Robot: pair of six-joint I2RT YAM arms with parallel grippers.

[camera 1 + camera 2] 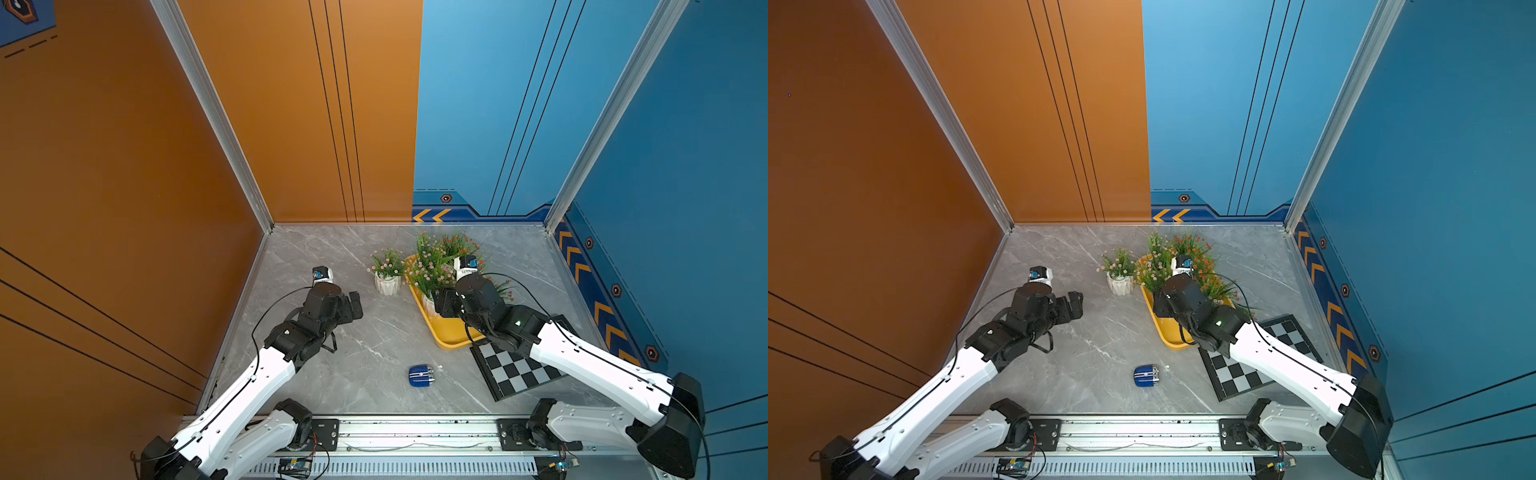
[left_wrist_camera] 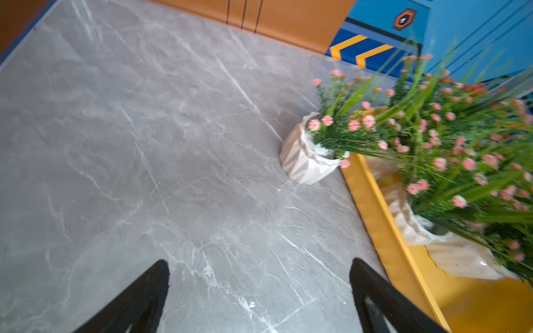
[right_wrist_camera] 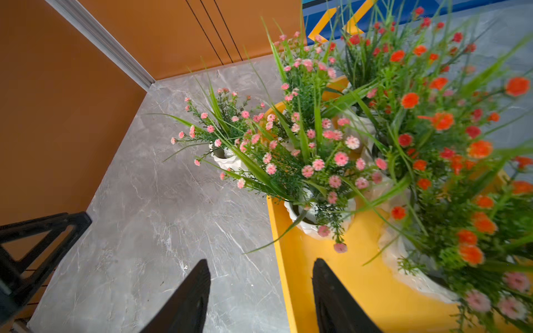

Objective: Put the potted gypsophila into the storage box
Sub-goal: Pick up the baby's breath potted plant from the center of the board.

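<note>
Nearest you, both arms reach out from the near rail over the grey table [image 1: 332,374]. Your left gripper [image 2: 259,261] hangs above bare table left of centre, fingers spread wide with nothing between them. Your right gripper [image 3: 261,260] hovers over the left rim of the yellow storage box [image 1: 446,343], fingers apart and likewise empty.

The box sits right of centre toward the far side, with a checkered board [image 1: 515,370] just beside its near-right end. Flower pots [image 1: 432,270] with pink and red blooms already stand in its far part, and its near part is bare. One potted gypsophila [image 1: 387,274], pink flowers in a white ribbed pot, stands upright on the table just left of the box's far-left corner, outside the rim. A small blue object [image 1: 420,376] lies well apart toward the near edge.

By my reading, you are at the step of fetching that last pot. The left gripper looks better placed. Bring it in low, under the foliage, close on the white pot itself, lift clear of the rim and set it down in the bare part. Draw the right arm back first so the two don't meet.
</note>
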